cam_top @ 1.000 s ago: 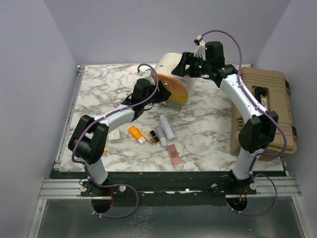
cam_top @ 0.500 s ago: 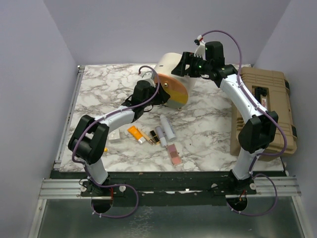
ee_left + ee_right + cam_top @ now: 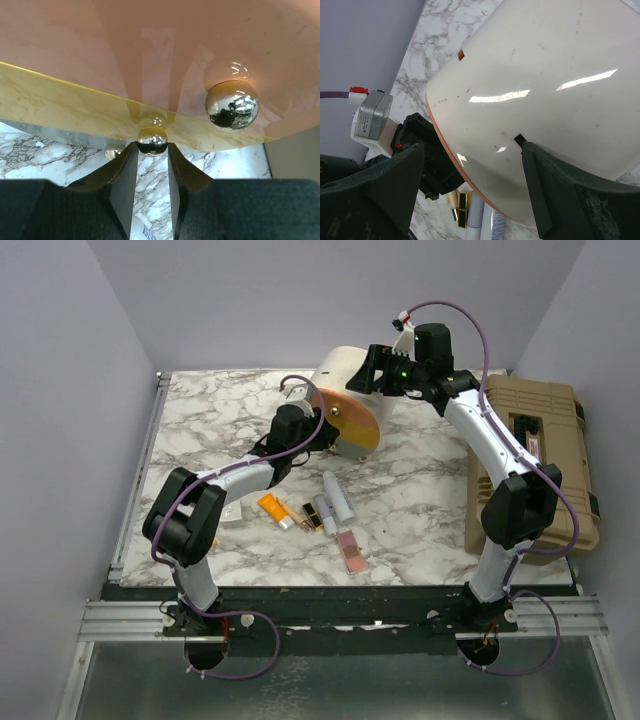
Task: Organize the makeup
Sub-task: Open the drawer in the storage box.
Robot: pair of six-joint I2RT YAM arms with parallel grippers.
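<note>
The makeup lies in a loose row on the marble table: an orange tube, gold-black lipsticks, white tubes, a pink palette and a white compact. Behind them a cream case lies on its side, orange face toward me. My left gripper is at that face. In the left wrist view its fingertips pinch a small shiny ball knob. My right gripper stands open against the case wall.
A tan toolbox fills the table's right side. A larger shiny ball and another small one also sit on the case's face. A tiny orange piece lies near the left arm's base.
The left gripper's jaws have closed in on the small ball knob, and the left arm edged slightly toward the case. The right arm has not moved.
</note>
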